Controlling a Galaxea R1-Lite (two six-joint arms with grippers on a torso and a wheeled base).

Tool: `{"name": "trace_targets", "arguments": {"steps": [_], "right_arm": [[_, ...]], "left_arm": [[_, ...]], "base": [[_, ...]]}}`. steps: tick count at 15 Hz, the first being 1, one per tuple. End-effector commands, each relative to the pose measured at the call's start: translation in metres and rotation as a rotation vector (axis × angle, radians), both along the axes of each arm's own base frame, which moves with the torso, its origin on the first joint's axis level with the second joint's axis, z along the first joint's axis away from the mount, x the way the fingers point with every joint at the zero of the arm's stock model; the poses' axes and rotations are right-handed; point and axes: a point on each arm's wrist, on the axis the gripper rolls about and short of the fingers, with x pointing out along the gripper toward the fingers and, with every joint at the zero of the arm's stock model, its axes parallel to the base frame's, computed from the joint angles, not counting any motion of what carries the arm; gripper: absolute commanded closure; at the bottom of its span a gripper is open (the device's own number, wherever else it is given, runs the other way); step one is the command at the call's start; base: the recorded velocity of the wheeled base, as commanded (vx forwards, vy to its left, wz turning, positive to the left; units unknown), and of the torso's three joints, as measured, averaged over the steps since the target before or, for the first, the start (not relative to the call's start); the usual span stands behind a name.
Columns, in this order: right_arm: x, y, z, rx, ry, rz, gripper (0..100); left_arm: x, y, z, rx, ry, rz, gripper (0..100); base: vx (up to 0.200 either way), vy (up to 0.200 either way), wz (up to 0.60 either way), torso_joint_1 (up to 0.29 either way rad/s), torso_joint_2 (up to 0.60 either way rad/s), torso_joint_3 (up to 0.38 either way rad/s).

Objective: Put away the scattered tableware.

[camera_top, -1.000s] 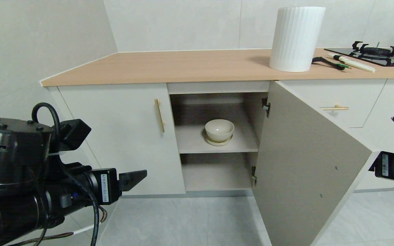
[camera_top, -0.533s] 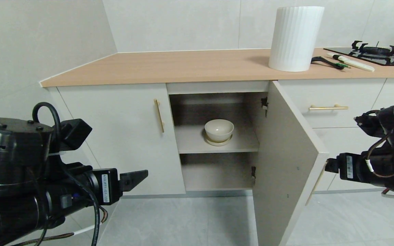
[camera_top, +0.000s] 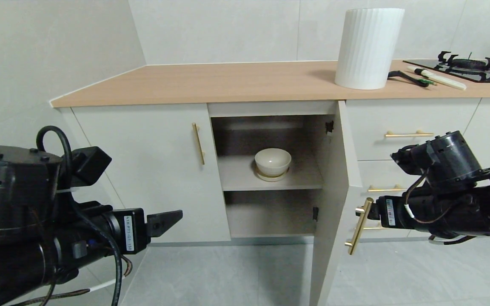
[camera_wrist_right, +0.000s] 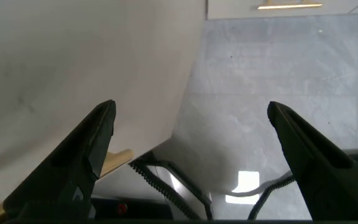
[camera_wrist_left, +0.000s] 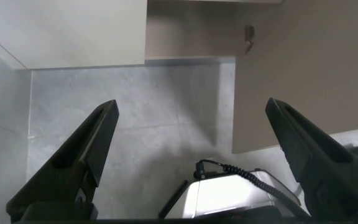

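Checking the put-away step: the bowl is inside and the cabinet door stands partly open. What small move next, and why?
Probably push the right tool against the cabinet door beside its gold handle, swinging it shut. The bowl already sits on a plate inside, and the tool is at the door's outer side.

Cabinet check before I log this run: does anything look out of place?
The cabinet door stands ajar, right gripper by its handle. The bowl sits upright on the shelf. Utensils lie loose on the countertop.
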Motion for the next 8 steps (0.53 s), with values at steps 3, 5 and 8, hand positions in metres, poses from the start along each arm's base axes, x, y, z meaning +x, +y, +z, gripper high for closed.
{"name": "trace_targets", "arguments": {"steps": [3, 5, 8], "right_arm": [[0.0146, 0.0133, -0.0057, -0.008, 0.014, 0.019, 0], [0.0146, 0.0119, -0.0078, -0.011, 0.022, 0.013, 0], [0.0154, 0.0123, -0.0090, -0.009, 0.025, 0.010, 0]], "left_arm": [[-0.0011, 0.0007, 0.0007, -0.003, -0.004, 0.001, 0], [-0.0009, 0.0006, 0.0000, 0.000, -0.001, 0.001, 0], [-0.0010, 0.0007, 0.0007, -0.002, -0.004, 0.003, 0]], "base": [[0.000, 0.000, 0.00, 0.000, 0.00, 0.000], [0.000, 0.000, 0.00, 0.000, 0.00, 0.000], [-0.200, 0.000, 0.00, 0.006, 0.00, 0.002]]}}
